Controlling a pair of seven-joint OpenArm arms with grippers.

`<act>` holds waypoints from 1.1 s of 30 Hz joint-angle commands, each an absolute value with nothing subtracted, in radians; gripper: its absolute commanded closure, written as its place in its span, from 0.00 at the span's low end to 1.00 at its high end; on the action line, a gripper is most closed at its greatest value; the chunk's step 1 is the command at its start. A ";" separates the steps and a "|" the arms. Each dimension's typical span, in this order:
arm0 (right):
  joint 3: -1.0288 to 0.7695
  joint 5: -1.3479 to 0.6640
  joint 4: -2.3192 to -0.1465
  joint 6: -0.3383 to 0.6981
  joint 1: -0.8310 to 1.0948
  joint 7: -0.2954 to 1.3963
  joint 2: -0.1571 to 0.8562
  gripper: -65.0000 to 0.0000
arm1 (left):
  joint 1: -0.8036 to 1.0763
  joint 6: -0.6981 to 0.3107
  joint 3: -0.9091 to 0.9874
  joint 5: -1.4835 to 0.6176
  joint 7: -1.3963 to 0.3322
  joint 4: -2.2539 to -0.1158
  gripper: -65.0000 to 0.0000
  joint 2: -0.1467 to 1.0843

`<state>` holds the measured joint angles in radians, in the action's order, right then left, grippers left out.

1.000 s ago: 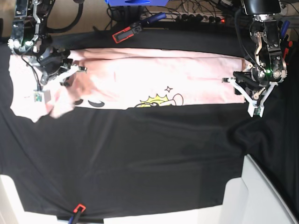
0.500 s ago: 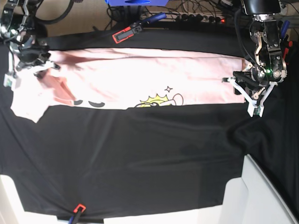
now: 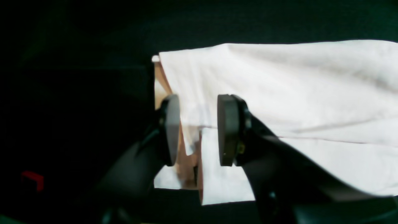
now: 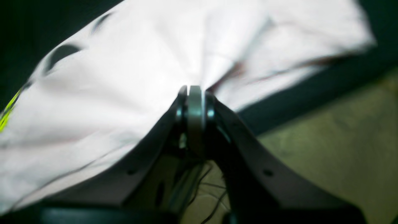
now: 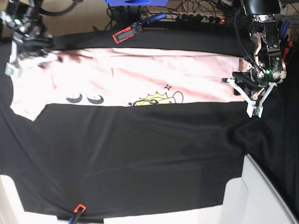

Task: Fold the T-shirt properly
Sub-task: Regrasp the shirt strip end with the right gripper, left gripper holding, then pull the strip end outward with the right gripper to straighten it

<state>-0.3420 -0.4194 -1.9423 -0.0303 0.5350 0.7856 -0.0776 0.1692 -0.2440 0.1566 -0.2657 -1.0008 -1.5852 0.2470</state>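
So we've got one pale pink cotton T-shirt [image 5: 140,81] lying as a long band across the far side of the desk, on the black cloth cover [image 5: 140,154], with the cartoon print and black lettering peeking out along its near edge. The right end effector [image 4: 194,93] is clenched on a pinch of the pink fabric at one end of the shirt (the wrist view shows the cloth gathering right into the closed tips), and we'd guess it's dragging that end flat. The left end effector [image 3: 197,129] sits at the other end with its round pads apart, straddling the shirt's edge but not squeezing anything, so released. To do this step well we'd keep the pull low and even, parallel to the desk, so the layers stay stacked and the end doesn't bunch, and we'd let the left side pin or grab its corner before more tension goes on. Count-wise: one shirt, two arms, three red-tipped clamps [image 5: 125,33] on the cover edges.
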 commanded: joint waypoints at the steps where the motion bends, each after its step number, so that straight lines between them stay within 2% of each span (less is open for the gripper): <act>1: -0.320 -0.427 -1.962 -0.030 0.527 0.769 -0.058 1.00 | 0.151 -0.246 0.160 -0.266 -0.986 -1.601 0.68 0.262; 4: -0.265 -0.426 -1.960 -0.050 0.506 0.771 -0.050 1.00 | 0.151 -0.246 0.168 -0.266 -0.986 -1.601 0.68 0.266; 8: -0.225 -0.426 -1.960 -0.140 0.484 0.791 -0.051 1.00 | 0.156 -0.246 0.170 -0.266 -0.986 -1.601 0.68 0.271; 15: -0.223 -0.426 -1.959 -0.150 0.456 0.852 -0.054 1.00 | 0.159 -0.246 0.170 -0.266 -0.986 -1.601 0.68 0.280; 17: -0.223 -0.426 -1.959 -0.150 0.444 0.880 -0.051 0.90 | 0.159 -0.246 0.170 -0.266 -0.986 -1.601 0.68 0.280; 22: -0.298 -0.426 -1.957 -0.150 0.412 0.880 -0.050 0.44 | 0.159 -0.246 0.171 -0.266 -0.986 -1.603 0.68 0.277; 23: -0.321 -0.426 -1.957 -0.150 0.398 0.880 -0.050 0.38 | 0.159 -0.246 0.171 -0.269 -0.986 -1.603 0.68 0.277; 26: -0.390 -0.424 -1.957 -0.150 0.360 0.880 -0.042 0.38 | 0.160 -0.246 0.171 -0.269 -0.986 -1.601 0.68 0.277; 33: -0.406 -0.426 -1.891 -0.150 0.259 0.883 0.070 0.40 | 0.160 -0.246 0.171 -0.272 -0.986 -1.604 0.68 0.277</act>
<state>-0.4049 -0.4202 -1.8782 -0.1490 0.2680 0.8948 0.0635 0.1684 -0.2447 0.1654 -0.2695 -1.0004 -1.5856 0.2653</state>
